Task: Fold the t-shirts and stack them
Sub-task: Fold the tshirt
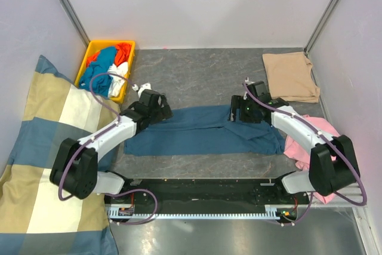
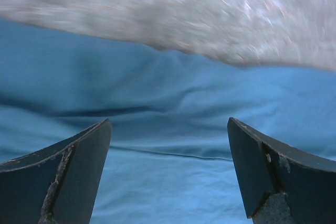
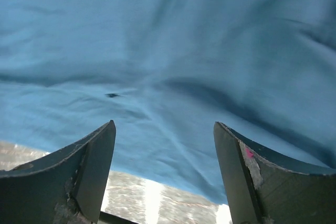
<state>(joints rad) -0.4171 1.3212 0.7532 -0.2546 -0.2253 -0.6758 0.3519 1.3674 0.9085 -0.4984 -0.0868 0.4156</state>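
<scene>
Both grippers stand wide at the fingers, with nothing held between them. My left gripper (image 2: 169, 129) hangs low over the teal-blue t-shirt (image 1: 203, 131), close to its far edge, where the grey table (image 1: 197, 73) shows beyond the cloth. My right gripper (image 3: 164, 129) is over the same shirt near its right end, and a small pink fleck marks the finger (image 3: 247, 153) on the right of its wrist view. I cannot tell whether any fingertip touches the cloth.

That shirt lies creased and spread lengthwise across the middle of the table, between my two arms. A tan t-shirt (image 1: 290, 76) lies folded at the far right corner, well apart from it. A pink garment (image 1: 307, 138) sits just right of the teal one, partly under the right arm. At far left a yellow bin (image 1: 110, 43) holds bunched clothes (image 1: 107, 67), beside a checked cushion (image 1: 42, 147).
</scene>
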